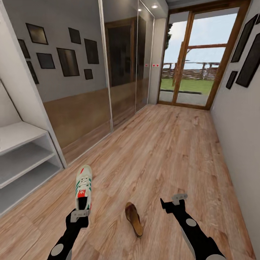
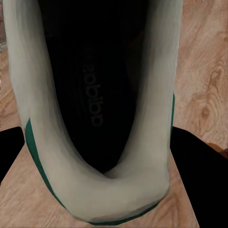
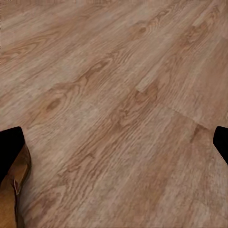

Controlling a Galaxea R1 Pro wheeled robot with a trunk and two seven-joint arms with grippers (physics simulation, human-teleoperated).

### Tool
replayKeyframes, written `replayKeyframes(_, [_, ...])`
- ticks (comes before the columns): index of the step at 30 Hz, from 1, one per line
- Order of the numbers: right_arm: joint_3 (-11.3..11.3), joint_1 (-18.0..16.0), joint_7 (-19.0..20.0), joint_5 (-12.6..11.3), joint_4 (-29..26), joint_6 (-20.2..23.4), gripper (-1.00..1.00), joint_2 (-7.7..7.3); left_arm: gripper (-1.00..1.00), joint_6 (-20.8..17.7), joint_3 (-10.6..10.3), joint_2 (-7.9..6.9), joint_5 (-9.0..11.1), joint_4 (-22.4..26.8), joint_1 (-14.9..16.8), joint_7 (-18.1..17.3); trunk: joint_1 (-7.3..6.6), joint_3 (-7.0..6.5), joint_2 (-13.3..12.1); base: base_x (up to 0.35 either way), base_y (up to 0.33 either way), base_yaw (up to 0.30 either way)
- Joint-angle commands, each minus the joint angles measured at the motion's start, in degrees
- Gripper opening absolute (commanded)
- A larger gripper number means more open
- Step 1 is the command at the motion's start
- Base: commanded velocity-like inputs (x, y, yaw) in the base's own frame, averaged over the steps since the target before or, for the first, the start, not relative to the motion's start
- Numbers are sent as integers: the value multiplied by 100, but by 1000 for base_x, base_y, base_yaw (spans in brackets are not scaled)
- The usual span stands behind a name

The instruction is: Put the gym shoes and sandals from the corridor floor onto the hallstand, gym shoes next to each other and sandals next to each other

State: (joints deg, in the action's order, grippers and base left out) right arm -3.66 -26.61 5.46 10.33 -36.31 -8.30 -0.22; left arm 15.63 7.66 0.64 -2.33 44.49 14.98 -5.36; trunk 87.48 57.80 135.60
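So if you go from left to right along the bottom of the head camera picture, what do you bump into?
Hallstand → left end effector at the gym shoe heel → brown sandal on the floor → right end effector → grey wall.

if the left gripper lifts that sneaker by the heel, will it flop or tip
The gym shoe looks stiff-soled, so probably little flop. Held at the heel rim by the left gripper, its long toe would likely dip. The heel collar looks padded and thick, so it may squash slightly.
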Motion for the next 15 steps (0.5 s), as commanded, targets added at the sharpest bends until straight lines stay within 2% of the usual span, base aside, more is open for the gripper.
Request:
replayKeyframes(1, [-38, -2, 43, 57, 1, -22, 100, 5, -100, 15, 33, 7, -24, -1, 5, -46, 2, 5, 2, 280, -141, 221])
replayKeyframes(7, [-32, -2, 37, 63, 18, -22, 100, 11, -100, 11, 36, 7, -29, -2, 5, -46, 2, 5, 2, 229, -122, 256])
replayKeyframes(15, [-22, -2, 34, 66, 164, -15, 100, 45, -100, -39, 41, 4, -24, 34, 16, -67, 2, 5, 2, 52, -23, 275])
